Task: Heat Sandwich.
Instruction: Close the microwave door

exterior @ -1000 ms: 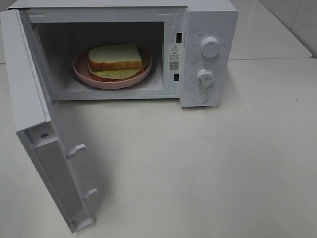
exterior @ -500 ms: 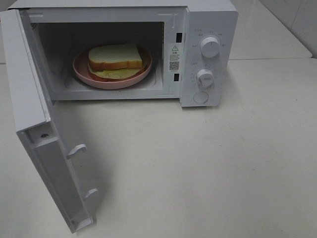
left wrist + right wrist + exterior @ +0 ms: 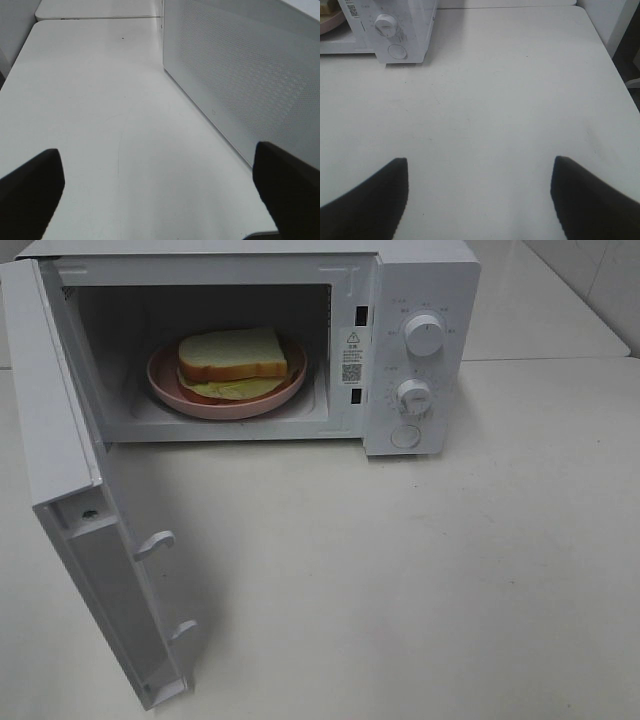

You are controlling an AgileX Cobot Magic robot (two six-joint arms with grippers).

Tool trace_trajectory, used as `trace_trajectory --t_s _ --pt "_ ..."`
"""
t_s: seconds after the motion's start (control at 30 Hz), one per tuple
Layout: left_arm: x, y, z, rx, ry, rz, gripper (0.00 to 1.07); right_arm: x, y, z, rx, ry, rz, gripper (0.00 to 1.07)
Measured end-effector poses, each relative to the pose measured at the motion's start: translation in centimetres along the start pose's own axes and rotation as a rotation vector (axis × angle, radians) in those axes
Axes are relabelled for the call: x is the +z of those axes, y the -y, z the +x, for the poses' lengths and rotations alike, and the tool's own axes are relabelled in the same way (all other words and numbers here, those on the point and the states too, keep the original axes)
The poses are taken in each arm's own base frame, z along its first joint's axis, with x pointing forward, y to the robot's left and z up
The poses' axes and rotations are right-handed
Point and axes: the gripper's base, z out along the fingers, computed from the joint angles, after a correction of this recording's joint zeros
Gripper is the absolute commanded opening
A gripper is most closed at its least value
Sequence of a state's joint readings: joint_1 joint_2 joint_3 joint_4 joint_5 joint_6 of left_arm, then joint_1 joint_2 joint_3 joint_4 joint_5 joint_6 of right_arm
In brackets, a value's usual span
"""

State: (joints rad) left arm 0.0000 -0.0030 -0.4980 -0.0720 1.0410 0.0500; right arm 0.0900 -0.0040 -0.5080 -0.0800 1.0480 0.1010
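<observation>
- since the microwave door (image 3: 100, 570) hangs wide open off the left side of the microwave (image 3: 445, 290), which arm is closer to it?
- the left one, i think. the left gripper (image 3: 160, 197) is on the outside of that door, near its dotted face. its two fingers are spread far apart with nothing between them.
- where is the sandwich (image 3: 232, 358)?
- inside the microwave, lying flat on the pink plate (image 3: 205, 405), with its long side running across the opening. so i'd say the food is in and shutting the door is the next job.
- and on the right?
- the top knob (image 3: 424, 335) and the lower knob (image 3: 414, 397) sit on the microwave's right front. the right gripper (image 3: 480, 200) is out in front of that knob side, well apart from it. its fingers are spread wide too, holding nothing. it looks better placed for the knobs than for the door.
</observation>
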Motion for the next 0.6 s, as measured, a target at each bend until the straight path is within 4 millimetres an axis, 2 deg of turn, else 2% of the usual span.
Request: trace_trajectory --t_s 0.6 --pt "0.0 0.0 0.0 0.0 0.0 0.0 0.98 0.0 0.0 0.0 -0.001 0.0 0.0 0.75"
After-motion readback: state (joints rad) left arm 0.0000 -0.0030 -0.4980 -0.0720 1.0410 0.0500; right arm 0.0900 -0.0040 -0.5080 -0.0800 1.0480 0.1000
